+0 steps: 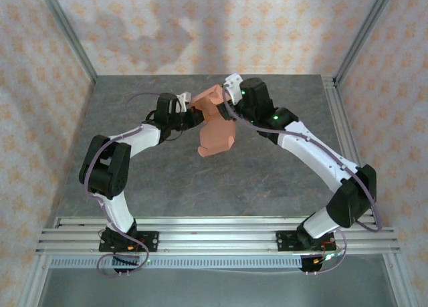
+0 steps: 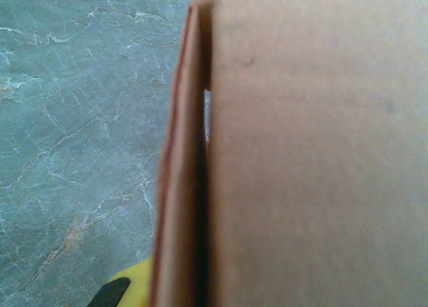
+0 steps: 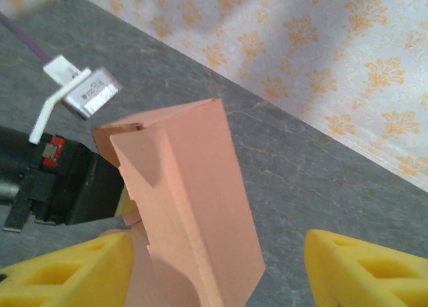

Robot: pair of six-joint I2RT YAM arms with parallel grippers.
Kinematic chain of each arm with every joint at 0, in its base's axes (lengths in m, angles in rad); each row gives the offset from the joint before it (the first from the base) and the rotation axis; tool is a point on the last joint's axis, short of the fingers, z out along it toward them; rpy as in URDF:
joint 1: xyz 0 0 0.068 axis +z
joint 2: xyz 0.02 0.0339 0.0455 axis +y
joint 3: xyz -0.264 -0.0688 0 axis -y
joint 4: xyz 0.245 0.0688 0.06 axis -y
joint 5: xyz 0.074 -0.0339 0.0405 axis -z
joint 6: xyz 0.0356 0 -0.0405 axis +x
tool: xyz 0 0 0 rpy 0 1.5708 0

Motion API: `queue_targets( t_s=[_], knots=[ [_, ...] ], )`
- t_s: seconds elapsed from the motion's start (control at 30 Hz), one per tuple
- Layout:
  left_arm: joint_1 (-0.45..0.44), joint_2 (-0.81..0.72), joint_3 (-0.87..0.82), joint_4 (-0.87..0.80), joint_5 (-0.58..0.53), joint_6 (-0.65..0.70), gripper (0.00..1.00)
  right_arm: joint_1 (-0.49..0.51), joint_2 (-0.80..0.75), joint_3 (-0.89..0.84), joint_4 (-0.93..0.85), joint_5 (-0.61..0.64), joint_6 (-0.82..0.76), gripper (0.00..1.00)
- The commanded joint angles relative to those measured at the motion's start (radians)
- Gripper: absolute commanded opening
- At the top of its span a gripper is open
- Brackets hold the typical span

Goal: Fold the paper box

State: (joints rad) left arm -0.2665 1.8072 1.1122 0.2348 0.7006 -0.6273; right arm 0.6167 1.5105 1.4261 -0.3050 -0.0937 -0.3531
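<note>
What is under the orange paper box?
The grey table is under it, and the left gripper holds the paper box up above it. The patch directly beneath is covered by the box, so I cannot see it.

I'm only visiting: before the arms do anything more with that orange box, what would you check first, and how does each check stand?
1. Right fingers spread, the paper box between them: ok.
2. Right fingers both pressing the box: not ok; one stands apart from it.
3. Left fingers clamped on the box: cannot tell; cardboard hides most of them.
4. Left arm and right arm meeting at the box: ok.
5. Box fully closed: not ok; a side flap stands ajar, with a slit showing.
</note>
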Motion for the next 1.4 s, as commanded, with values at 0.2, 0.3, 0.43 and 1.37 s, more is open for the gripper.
queue_targets(
  t_s=[0.2, 0.3, 0.43, 1.37],
  knots=[
    [-0.004, -0.036, 0.018, 0.026, 0.037, 0.027, 0.00, -0.039, 0.072, 0.067, -0.040, -0.116, 0.013, 0.52],
    [-0.004, -0.038, 0.018, 0.019, 0.037, 0.032, 0.00, -0.039, 0.100, 0.094, -0.058, -0.147, 0.004, 0.48],
    [-0.004, -0.039, 0.017, 0.015, 0.037, 0.035, 0.00, -0.038, 0.121, 0.101, -0.059, -0.159, -0.007, 0.44],
    [-0.004, -0.036, 0.034, -0.003, 0.048, 0.040, 0.00, 0.112, 0.276, 0.177, -0.038, 0.348, -0.157, 0.14]
  ],
)
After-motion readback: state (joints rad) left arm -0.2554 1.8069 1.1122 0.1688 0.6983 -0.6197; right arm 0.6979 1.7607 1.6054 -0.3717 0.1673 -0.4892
